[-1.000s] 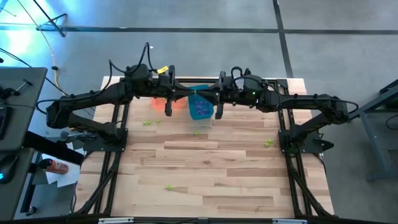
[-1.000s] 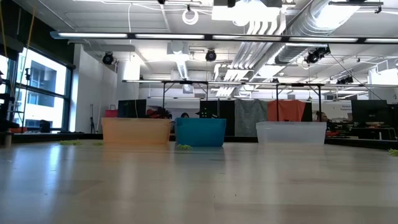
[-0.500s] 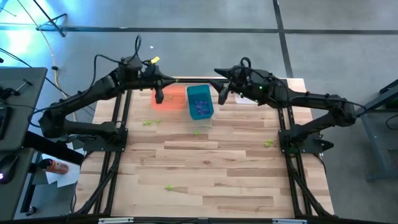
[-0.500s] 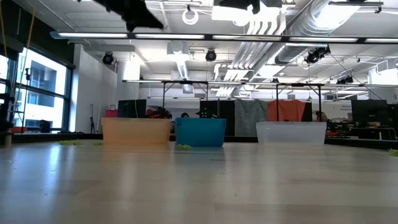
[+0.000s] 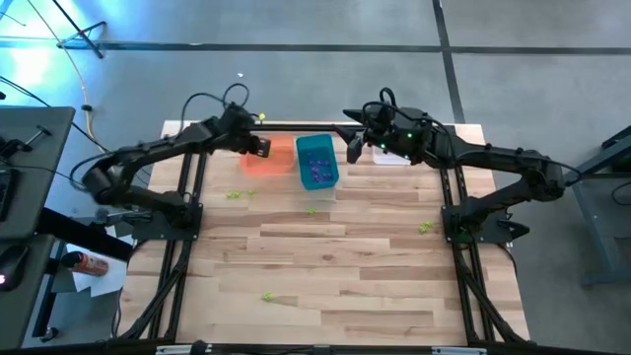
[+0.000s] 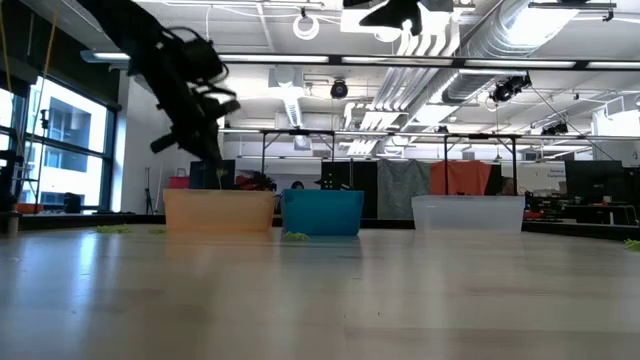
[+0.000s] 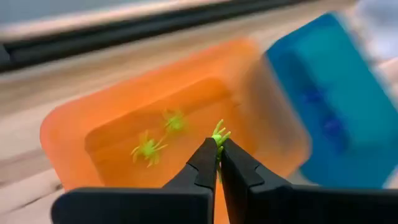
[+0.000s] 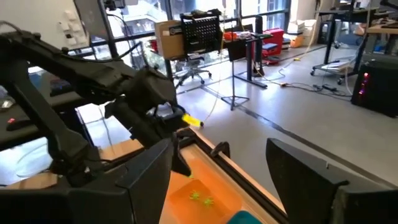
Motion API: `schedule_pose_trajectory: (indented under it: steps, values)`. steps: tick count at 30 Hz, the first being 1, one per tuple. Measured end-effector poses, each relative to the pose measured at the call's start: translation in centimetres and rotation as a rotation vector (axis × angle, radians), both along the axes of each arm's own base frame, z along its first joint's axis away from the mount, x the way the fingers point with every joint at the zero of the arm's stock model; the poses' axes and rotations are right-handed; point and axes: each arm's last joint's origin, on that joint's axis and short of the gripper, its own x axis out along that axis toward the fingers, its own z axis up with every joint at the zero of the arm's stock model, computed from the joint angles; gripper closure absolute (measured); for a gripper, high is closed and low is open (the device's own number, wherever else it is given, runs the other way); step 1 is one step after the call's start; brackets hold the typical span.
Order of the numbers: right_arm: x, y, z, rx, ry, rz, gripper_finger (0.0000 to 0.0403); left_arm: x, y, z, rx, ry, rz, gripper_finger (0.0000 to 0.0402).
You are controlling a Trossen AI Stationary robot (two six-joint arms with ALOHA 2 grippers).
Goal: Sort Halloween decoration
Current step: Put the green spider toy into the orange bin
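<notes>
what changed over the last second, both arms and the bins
Both arms drew apart from over the teal bin. The left gripper, shut on a yellow-green spider, swung over the orange bin. The right gripper opened and pulled back toward the clear bin. The bins and loose spiders on the table stayed put.

The place was a robotics lab in a large open industrial hall. Bare ventilation ducts (image 6: 520,30) and long strip lights (image 6: 330,58) ran under the ceiling, and tall windows (image 6: 60,150) stood along one side. The polished concrete floor (image 5: 345,25) carried dark taped lines. Beyond the wooden desk (image 5: 335,266) stood other metal-framed workbenches (image 6: 300,150), an office chair (image 8: 198,73), a computer tower (image 8: 376,87), loose cables and a cardboard box (image 8: 168,38).
</notes>
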Motion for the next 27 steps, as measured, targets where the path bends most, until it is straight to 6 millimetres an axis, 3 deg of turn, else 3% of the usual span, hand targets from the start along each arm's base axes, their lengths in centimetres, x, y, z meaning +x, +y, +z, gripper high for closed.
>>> schedule_pose_trajectory:
  steps: [5,10,15,27]
  values:
    - [-0.2,-0.6,-0.1,0.018,-0.002,-0.025,0.0146,1.1,2.3,-2.1,-0.089,0.150,0.003,0.0401]
    - [-0.4,-1.1,-0.3,0.045,0.006,-0.045,0.0146,2.5,3.7,-3.8,-0.129,0.174,-0.004,0.0401]
    - [-0.4,-1.2,-0.5,0.050,0.032,-0.048,0.0146,4.3,3.8,-4.6,-0.152,0.105,-0.078,0.0401]
    - [-0.4,-1.2,-0.8,0.057,0.051,-0.048,0.0146,5.5,3.8,-8.1,-0.203,0.197,-0.092,0.0401]
